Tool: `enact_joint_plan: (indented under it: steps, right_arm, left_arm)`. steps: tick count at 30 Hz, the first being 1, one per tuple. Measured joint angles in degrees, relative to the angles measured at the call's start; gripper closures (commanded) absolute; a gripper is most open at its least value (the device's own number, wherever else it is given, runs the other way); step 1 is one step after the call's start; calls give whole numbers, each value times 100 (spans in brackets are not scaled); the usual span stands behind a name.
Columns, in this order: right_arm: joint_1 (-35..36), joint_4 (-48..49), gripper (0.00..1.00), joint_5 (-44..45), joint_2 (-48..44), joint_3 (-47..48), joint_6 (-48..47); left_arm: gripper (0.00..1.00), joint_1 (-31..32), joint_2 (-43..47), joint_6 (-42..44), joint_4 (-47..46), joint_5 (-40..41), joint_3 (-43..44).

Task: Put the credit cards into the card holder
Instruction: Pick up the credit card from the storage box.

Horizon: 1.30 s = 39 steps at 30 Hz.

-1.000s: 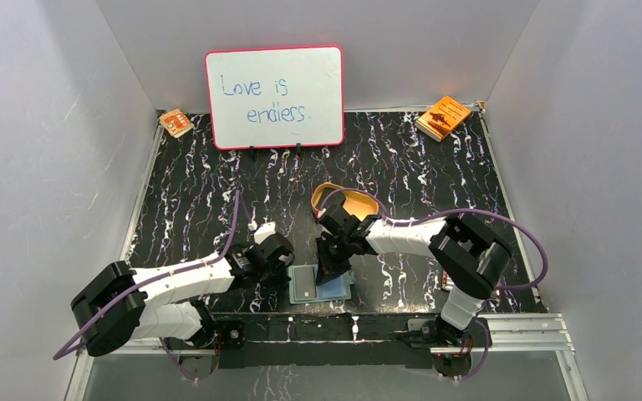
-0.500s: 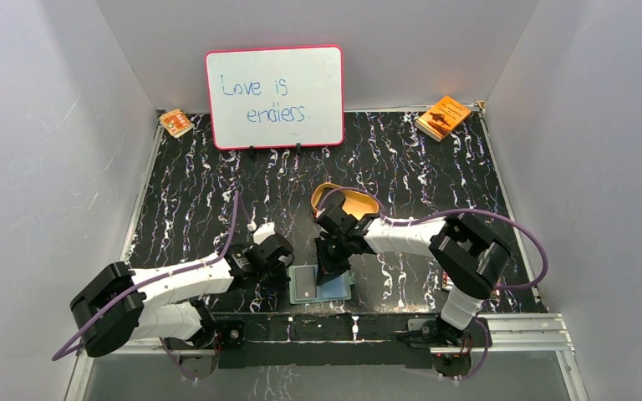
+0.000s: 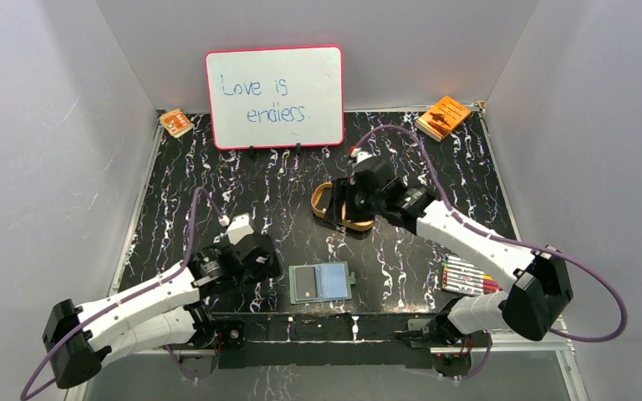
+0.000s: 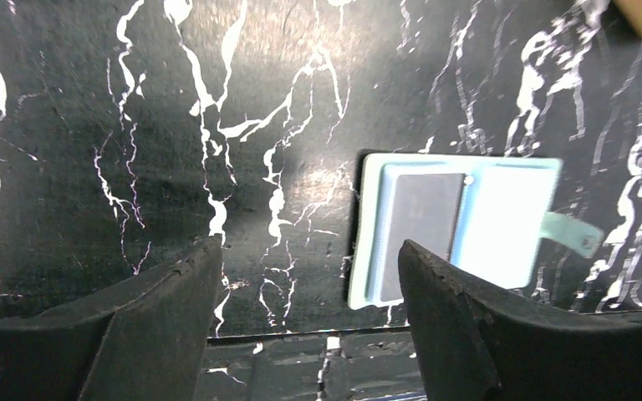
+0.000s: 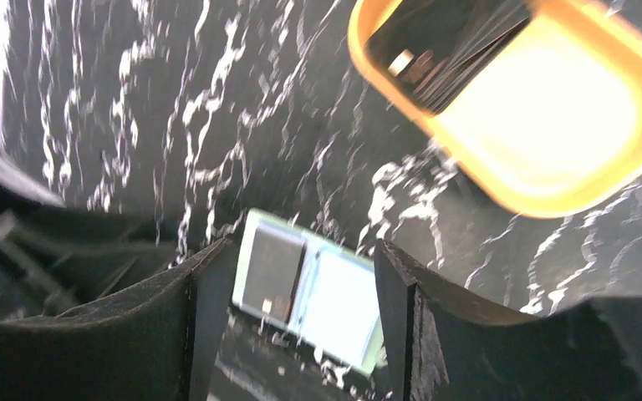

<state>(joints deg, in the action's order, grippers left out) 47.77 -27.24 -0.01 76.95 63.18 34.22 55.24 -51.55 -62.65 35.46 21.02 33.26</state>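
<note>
Near edge of the desk [image 3: 217, 192]: the sage-green card holder [image 3: 320, 284] lies open and flat, with the pale pocketed inside facing up and the snap tab [image 4: 574, 235] projecting from its right side. One dark credit card [image 4: 422, 235] rests on the left half. Whether it is fully seated in a pocket cannot be told. The left end effector [image 4: 301, 267] hovers just beside the holder's left edge, fingers spread wide, nothing between them.

Farther out: the right end effector [image 5: 299, 255] hangs over the tan-gold oval tray [image 5: 552, 109], fingers likewise wide apart and empty. Dark credit cards [image 5: 447, 46] lie at one end of the tray. Blur prevents a count.

Handling (judgement): the cards are likely light, stiff, thin and smooth, and give little purchase while flat. Take hold at a raised or overhanging edge and pinch across both faces. The holder appears light and soft, so it may slide when a card is pushed in. Brace it with the left end effector.
</note>
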Motion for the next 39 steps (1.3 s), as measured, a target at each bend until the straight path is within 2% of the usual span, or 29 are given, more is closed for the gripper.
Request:
enact_joint_plan:
  steps: [5,9,19,26,39]
  right_arm:
    - [-1276,811,29,-402,-17,-337,203]
    - [-1884,1403,27,-651,385,-612,566]
    - [-1849,2149,29,-940,1665,-581,1119]
    - [-1821,2157,37,-916,2297,-291,1351]
    - [-1714,2017,40,-916,2933,308,1408]
  left_arm:
    - [22,0,640,-76,278,334,109]
    - [21,0,1045,-203,404,415,109]
    - [22,0,1158,-509,564,409,-2]
    - [22,0,1073,-487,577,452,-26]
    - [22,-2,1019,-455,577,514,-44]
